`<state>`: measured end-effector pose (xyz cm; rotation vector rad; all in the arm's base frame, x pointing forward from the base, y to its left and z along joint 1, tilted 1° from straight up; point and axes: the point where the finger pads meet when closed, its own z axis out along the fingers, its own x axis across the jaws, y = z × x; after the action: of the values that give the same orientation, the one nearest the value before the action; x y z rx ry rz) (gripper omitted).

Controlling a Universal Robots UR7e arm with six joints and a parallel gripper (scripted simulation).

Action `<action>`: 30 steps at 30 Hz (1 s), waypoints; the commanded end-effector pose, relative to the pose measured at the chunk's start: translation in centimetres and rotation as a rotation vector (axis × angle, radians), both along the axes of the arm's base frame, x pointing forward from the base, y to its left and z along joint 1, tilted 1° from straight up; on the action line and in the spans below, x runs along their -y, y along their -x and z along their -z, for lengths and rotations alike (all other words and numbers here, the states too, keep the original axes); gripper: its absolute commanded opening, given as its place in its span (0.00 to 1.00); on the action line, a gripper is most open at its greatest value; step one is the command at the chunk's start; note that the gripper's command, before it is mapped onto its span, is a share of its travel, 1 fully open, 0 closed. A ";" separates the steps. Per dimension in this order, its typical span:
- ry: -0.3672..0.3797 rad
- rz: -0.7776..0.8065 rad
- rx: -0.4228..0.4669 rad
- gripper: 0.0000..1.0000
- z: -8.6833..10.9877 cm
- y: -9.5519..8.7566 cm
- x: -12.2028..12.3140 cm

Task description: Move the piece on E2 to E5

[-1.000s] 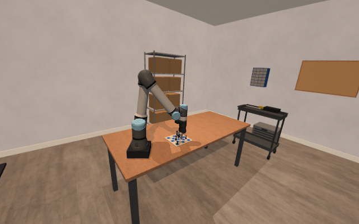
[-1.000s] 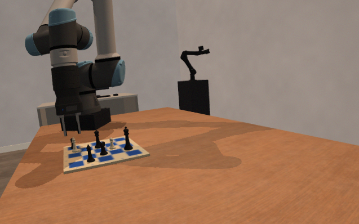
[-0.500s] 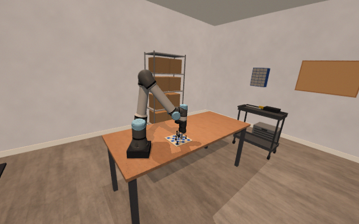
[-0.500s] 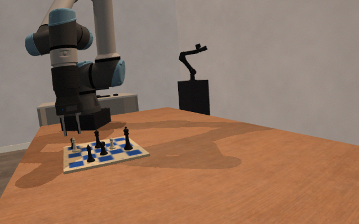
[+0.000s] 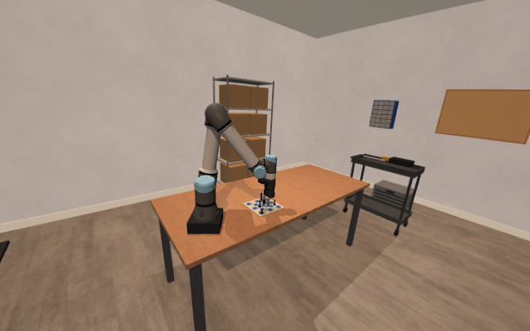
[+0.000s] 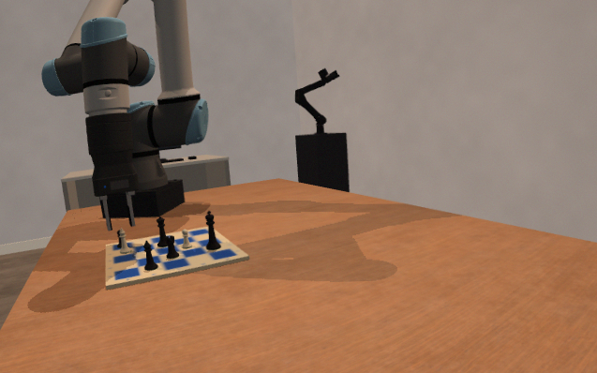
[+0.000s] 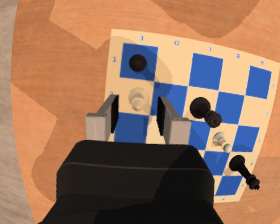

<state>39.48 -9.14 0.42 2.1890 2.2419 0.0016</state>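
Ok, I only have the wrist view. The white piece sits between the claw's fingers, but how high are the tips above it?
Observer: From the exterior view, the open claw has its fingertips about level with the top of the white piece, not down around its body.
Operator: And the black piece at my lower right looks tipped over.
Observer: It isn't. Side on, it is the tallest piece and it stands upright.
Operator: Any others down?
Observer: No, all six pieces stand upright.

The orange wooden table [image 6: 389,290] carries the chessboard [image 6: 222,261] and the arm's black base [image 5: 205,221].
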 end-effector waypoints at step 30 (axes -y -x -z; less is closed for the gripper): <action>0.000 0.000 0.001 0.73 3.1 0.0 0.0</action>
<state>39.48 -9.15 -2.71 2.1895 2.2423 0.0013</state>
